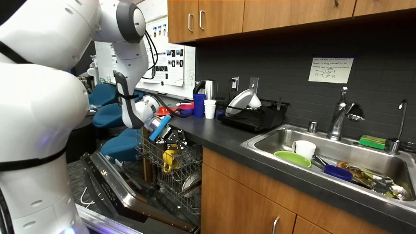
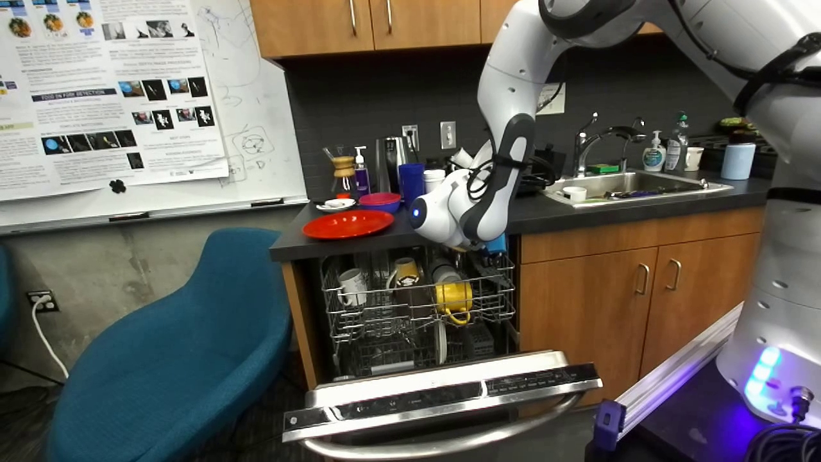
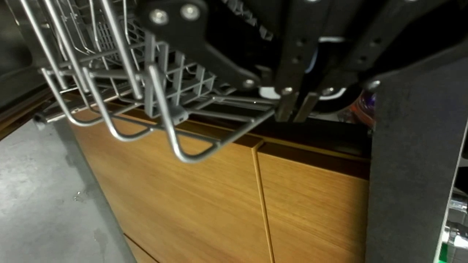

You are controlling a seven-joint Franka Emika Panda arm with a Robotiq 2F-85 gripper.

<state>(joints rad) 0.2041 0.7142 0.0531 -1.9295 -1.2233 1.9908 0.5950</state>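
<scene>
Hanging low beside the corner of a wire rack (image 3: 188, 159), the pincer (image 3: 297, 114) has its two tips squeezed almost together, with just a thin gap between them. We see a bar of the rack right next to the tips, but we cannot tell if they touch it. We find this rack at the top of the dishwasher (image 2: 410, 403), whose door tilts partway down. The rack pokes out past the front of the wooden cabinet (image 3: 182, 193). Near the pincer, we spot a yellow mug (image 2: 453, 296) in the rack, its handle low. Farther over, we see a white mug (image 2: 352, 287) in the same rack.

In both exterior views we see a red plate (image 2: 348, 224) and a tall blue cup (image 1: 199, 105) on the counter (image 1: 224, 136). Next to the blue cup we see some white cups (image 1: 210, 110), and then a black dish rack (image 1: 242, 125) with a white plate (image 1: 240, 102) leaning in it. In the sink (image 1: 273, 143) we see a green bowl (image 1: 292, 158), a white cup with a handle (image 1: 305, 149) and a blue bowl (image 1: 338, 172).
</scene>
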